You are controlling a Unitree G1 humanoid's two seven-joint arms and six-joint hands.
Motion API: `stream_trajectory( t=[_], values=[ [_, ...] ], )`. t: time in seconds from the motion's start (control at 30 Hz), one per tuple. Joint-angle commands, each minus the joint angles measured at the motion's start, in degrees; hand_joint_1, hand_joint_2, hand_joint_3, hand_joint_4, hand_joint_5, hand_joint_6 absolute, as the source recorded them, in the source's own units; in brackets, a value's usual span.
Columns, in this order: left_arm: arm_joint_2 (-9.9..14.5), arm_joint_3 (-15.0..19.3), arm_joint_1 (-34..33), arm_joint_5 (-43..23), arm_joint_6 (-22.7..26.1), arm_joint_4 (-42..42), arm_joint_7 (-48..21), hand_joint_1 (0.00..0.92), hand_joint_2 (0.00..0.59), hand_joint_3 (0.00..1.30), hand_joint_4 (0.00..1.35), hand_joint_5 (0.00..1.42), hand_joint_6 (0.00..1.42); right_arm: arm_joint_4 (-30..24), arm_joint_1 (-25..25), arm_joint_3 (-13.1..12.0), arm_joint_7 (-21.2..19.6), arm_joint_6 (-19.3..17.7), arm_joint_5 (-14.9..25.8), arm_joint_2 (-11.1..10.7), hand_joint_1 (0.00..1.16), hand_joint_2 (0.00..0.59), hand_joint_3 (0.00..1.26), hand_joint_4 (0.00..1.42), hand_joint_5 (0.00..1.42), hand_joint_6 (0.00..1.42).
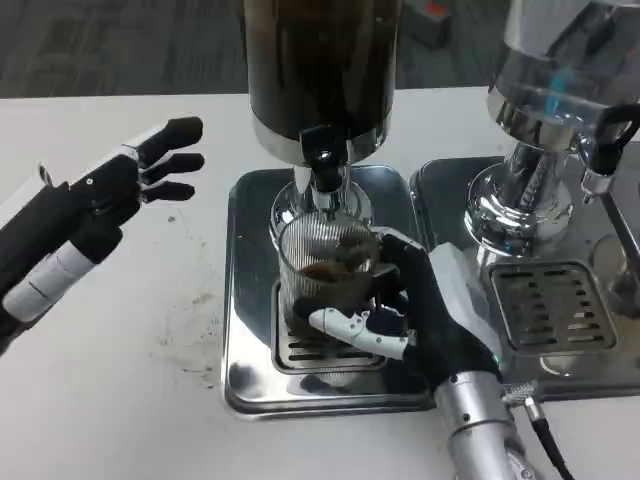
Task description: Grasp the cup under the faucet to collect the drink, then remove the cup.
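The fingers (350, 328) of the right hand (420, 315) are wrapping around the cup (325, 275), one white finger crossing its front near the bottom and the dark ones hugging its right side, so this hand is holding the cup. The cup is see-through with ribbed sides, it is standing upright, and a little brown drink is sitting inside it. It is standing on the grate (330, 350) of the left tray (250, 300), right under the black tap (322, 165) of the dark drink tank (320, 60). The right arm (480, 425) is reaching in from the bottom edge. Far to the left, the left hand (135, 180) is hanging over the table (130, 320) with its fingers stretched out straight and a bit apart, holding nothing and pointing toward the tray. Brown specks are lying on the table beside the tray. To the right, a second tray (560, 310) is sitting just beside the first one, carrying a clear tank (565, 70) on a shiny base.
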Motion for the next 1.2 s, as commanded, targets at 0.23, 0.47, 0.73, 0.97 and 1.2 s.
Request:
stream_trajectory(
  t=[0.23, 0.47, 0.73, 0.97, 1.2],
  values=[
    [0.24, -0.38, 0.58, 1.09, 0.3, 0.52, 0.29, 0.0, 0.093, 0.1, 0.06, 0.11, 0.22, -0.74, 3.86, -0.89, -1.33, -1.24, 0.31, -0.31, 0.7, 0.238, 0.49, 0.55, 0.67, 0.81],
    [0.1, -0.57, 0.39, 1.18, 0.2, 1.06, 0.33, 0.0, 0.093, 0.1, 0.07, 0.11, 0.22, -3.22, 5.34, -2.11, -1.63, -1.67, 0.31, -0.65, 0.7, 0.232, 0.5, 0.55, 0.68, 0.83],
    [-0.03, -0.87, 0.12, 1.24, 0.01, 1.7, 0.32, 0.0, 0.095, 0.1, 0.07, 0.11, 0.23, -5.04, 6.74, -2.95, -2.52, -2.56, -0.18, -0.79, 0.7, 0.231, 0.5, 0.55, 0.68, 0.84],
    [-0.13, -1.12, 0.06, 1.38, -0.04, 2.02, 0.35, 0.0, 0.097, 0.1, 0.07, 0.11, 0.23, -6.63, 7.8, -3.62, -2.89, -2.59, -0.56, -1.13, 0.71, 0.234, 0.51, 0.56, 0.69, 0.85],
    [-0.29, -1.35, -0.1, 1.53, -0.22, 2.57, 0.37, 0.0, 0.097, 0.1, 0.07, 0.11, 0.23, -7.46, 8.22, -3.92, -3.49, -3.09, -0.61, -1.4, 0.72, 0.236, 0.51, 0.56, 0.69, 0.86]
  ],
)
